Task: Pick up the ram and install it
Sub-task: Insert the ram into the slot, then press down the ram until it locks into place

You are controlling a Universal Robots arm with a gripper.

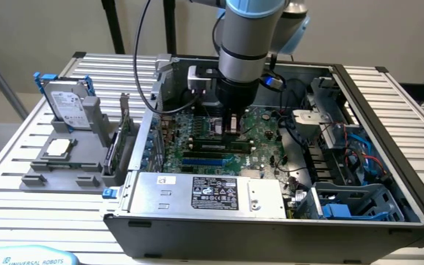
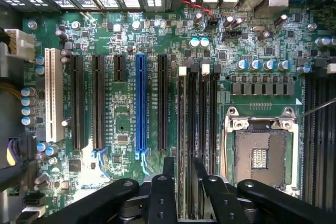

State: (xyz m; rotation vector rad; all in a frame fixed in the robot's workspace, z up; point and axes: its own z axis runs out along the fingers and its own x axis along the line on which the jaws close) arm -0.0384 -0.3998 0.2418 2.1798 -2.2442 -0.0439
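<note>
**Sta. status, end effector (own unit)**

1. Gripper [image 1: 227,128]: I stand vertical inside the PC case [image 1: 388,99], tips down on the motherboard [image 2: 126,129], approx. mid-board. My fingers [image 2: 169,167] are spread part-way. In the wrist view there is a gap each side of the thin edge between them, so I judge nothing is pinched.

2. Ram [image 2: 182,129]: seen edge-on as a pale thin line. It stands in the memory slot nearest the blue expansion slot [image 2: 140,103], between that slot bank and the empty CPU socket [image 2: 261,153]. White latch [image 2: 182,70] sits at its far end. Whether it is fully seated: cannot tell.

3. Key relation: ram lies straight below me, centred in my finger gap. Its long axis runs along the slot, parallel to the blue slot, and passes lengthwise through the gap. My fingers thus flank its two flat faces, not its ends.

4. Ref.: spare parts holder [image 1: 64,165] is outside the case, well apart from me.
</note>
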